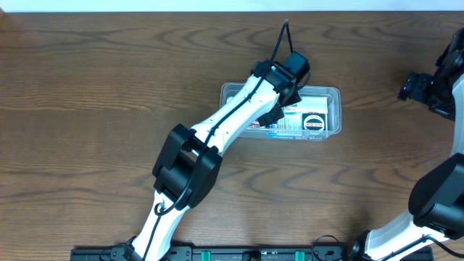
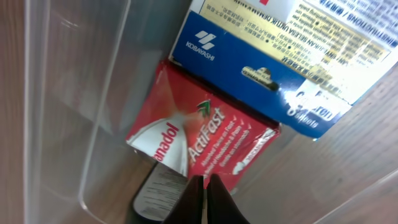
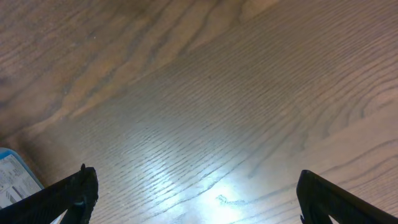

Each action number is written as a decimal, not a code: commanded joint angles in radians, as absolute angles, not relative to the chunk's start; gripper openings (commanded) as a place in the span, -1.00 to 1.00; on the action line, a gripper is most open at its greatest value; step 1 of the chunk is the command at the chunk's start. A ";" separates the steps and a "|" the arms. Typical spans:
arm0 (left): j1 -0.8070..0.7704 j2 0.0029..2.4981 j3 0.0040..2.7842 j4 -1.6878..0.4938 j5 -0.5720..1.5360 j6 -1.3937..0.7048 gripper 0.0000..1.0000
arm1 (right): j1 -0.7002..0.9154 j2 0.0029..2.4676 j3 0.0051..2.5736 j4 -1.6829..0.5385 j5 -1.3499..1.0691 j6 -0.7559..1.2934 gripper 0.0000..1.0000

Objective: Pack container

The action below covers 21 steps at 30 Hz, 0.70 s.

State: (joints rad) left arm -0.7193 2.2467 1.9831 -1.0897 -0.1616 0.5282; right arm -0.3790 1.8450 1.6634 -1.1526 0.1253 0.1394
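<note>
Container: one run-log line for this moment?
stage: packing | left hand: shut, inside container, at red box edge | right hand: open, empty, over table | contents: red box, blue-white box

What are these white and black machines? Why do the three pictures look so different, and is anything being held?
They are two robot arms at a wooden table. One picture is taken from above. The other two come from small cameras on the arms' wrists, so they look very close up. A clear container sits on the table with small boxes inside. The left arm reaches into it. The left end effector, its two-finger pincher, is shut, with its tips at the edge of a red box that lies beside a blue box. It does not seem to grip anything. The right end effector is open above the table, holding nothing.
</note>
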 commanded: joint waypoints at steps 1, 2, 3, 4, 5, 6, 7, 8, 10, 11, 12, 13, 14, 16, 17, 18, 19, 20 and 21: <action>-0.702 2.256 1.984 -1.085 -0.170 0.619 -0.88 | -0.386 1.844 1.681 -1.153 0.131 0.125 0.98; -0.699 2.256 1.984 -1.086 -0.170 0.629 -0.88 | -0.386 1.844 1.681 -1.153 0.130 0.125 0.99; -0.696 2.256 1.984 -1.087 -0.170 0.633 -0.88 | -0.386 1.844 1.681 -1.153 0.130 0.125 0.99; -0.693 2.256 1.984 -1.086 -0.170 0.636 -0.88 | -0.386 1.844 1.681 -1.153 0.130 0.125 0.99; -0.690 2.256 1.983 -1.086 -0.170 0.637 -0.88 | -0.386 1.844 1.681 -1.152 0.130 0.125 0.99; -0.688 2.256 1.981 -1.086 -0.169 0.649 -0.88 | -0.386 1.844 1.681 -1.153 0.130 0.125 0.99; -0.685 2.256 1.977 -1.086 -0.169 0.663 -0.88 | -0.386 1.844 1.681 -1.153 0.131 0.125 0.98; -0.683 2.256 1.972 -1.086 -0.169 0.678 -0.88 | -0.386 1.844 1.681 -1.153 0.130 0.125 0.98; -0.683 2.256 1.955 -1.086 -0.169 0.709 -0.88 | -0.386 1.844 1.681 -1.153 0.130 0.125 0.98; -0.683 2.256 1.945 -1.086 -0.169 0.724 -0.88 | -0.386 1.844 1.681 -1.153 0.130 0.125 0.99; -0.684 2.256 1.935 -1.086 -0.169 0.734 -0.88 | -0.386 1.844 1.680 -1.153 0.131 0.125 0.99; -0.683 2.256 1.925 -1.085 -0.169 0.742 -0.88 | -0.386 1.844 1.681 -1.153 0.130 0.125 0.99; -0.683 2.256 1.914 -1.085 -0.170 0.753 -0.88 | -0.386 1.844 1.681 -1.153 0.130 0.125 0.99; -0.682 2.256 1.899 -1.086 -0.171 0.758 -0.88 | -0.386 1.844 1.680 -1.152 0.130 0.125 0.99; -0.680 2.256 1.894 -1.086 -0.176 0.759 -0.88 | -0.386 1.844 1.681 -1.153 0.130 0.125 0.99; -0.678 2.256 1.889 -1.086 -0.182 0.759 -0.88 | -0.386 1.844 1.681 -1.153 0.130 0.125 0.98; -0.677 2.256 1.887 -1.086 -0.194 0.759 -0.88 | -0.386 1.844 1.681 -1.153 0.130 0.125 0.99; -0.676 2.256 1.886 -1.087 -0.211 0.759 -0.89 | -0.386 1.844 1.681 -1.153 0.130 0.125 0.98; -0.675 2.256 1.886 -1.087 -0.228 0.758 -0.88 | -0.386 1.844 1.681 -1.153 0.130 0.126 0.99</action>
State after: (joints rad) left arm -0.6857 2.2467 1.8889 -1.0840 -0.1772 0.7368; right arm -0.3786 1.8450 1.6634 -1.1526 0.1253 0.1394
